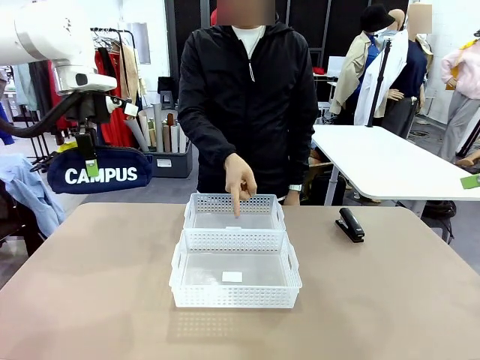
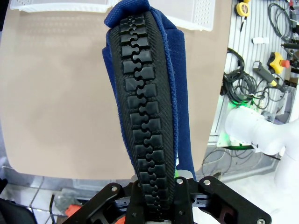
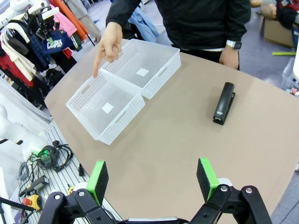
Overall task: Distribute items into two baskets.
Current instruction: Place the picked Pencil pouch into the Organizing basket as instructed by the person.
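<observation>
High above the table's left side, my left gripper (image 1: 90, 165) is shut on the top of the navy blue pouch (image 1: 100, 174) with white "CAMPUS" lettering. The left wrist view looks down the pouch's black zipper (image 2: 145, 116), clamped in the left gripper (image 2: 156, 182). The two white baskets stand end to end mid-table, the far basket (image 1: 234, 201) and the larger near basket (image 1: 235, 297). The black stapler (image 1: 349, 223) lies on the table right of them. My right gripper (image 3: 152, 179) hangs open above the table, short of the stapler (image 3: 224, 102) and the baskets (image 3: 161, 77) (image 3: 121, 119).
A person in a black jacket stands at the far edge, one hand (image 1: 239, 182) pointing a finger down into the far basket. The same hand (image 3: 108, 44) shows in the right wrist view. Bare tabletop (image 1: 390, 300) lies around the baskets. A second white table (image 1: 390, 161) stands behind right.
</observation>
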`<action>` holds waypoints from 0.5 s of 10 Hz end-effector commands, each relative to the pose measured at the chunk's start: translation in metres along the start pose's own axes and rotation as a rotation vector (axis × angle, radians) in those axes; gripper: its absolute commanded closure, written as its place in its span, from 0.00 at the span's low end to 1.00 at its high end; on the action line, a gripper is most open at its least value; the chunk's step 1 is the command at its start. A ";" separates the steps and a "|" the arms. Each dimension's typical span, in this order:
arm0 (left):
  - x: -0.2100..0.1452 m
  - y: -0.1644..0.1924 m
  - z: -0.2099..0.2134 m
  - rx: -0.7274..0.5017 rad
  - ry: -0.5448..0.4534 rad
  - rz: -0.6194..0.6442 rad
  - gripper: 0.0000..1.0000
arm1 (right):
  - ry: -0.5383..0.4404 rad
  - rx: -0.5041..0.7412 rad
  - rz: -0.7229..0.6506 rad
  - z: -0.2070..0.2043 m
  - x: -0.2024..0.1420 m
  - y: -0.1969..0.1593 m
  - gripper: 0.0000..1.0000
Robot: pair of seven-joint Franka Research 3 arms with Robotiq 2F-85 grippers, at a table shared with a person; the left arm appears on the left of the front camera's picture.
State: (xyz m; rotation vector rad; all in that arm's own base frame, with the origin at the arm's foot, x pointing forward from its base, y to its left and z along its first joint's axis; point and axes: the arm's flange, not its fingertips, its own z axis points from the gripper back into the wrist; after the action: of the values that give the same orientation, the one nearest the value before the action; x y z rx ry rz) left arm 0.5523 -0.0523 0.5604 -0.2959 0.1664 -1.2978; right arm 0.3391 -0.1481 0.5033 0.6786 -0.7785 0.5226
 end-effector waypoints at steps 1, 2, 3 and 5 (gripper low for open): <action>-0.001 0.000 0.001 0.002 -0.001 0.002 1.00 | -0.035 0.011 0.023 0.000 0.004 -0.002 0.00; -0.001 0.000 0.001 0.002 -0.001 0.002 1.00 | -0.035 0.011 0.023 0.000 0.004 -0.002 0.00; -0.001 0.000 0.001 0.002 -0.001 0.002 1.00 | -0.035 0.011 0.023 0.000 0.004 -0.002 0.00; -0.001 0.000 0.001 0.002 -0.001 0.002 1.00 | -0.035 0.011 0.023 0.000 0.004 -0.002 0.00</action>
State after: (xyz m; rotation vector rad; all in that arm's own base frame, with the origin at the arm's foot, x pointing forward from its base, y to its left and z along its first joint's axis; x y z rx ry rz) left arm 0.5523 -0.0523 0.5604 -0.2959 0.1664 -1.2978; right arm 0.3391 -0.1481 0.5033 0.6785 -0.7785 0.5227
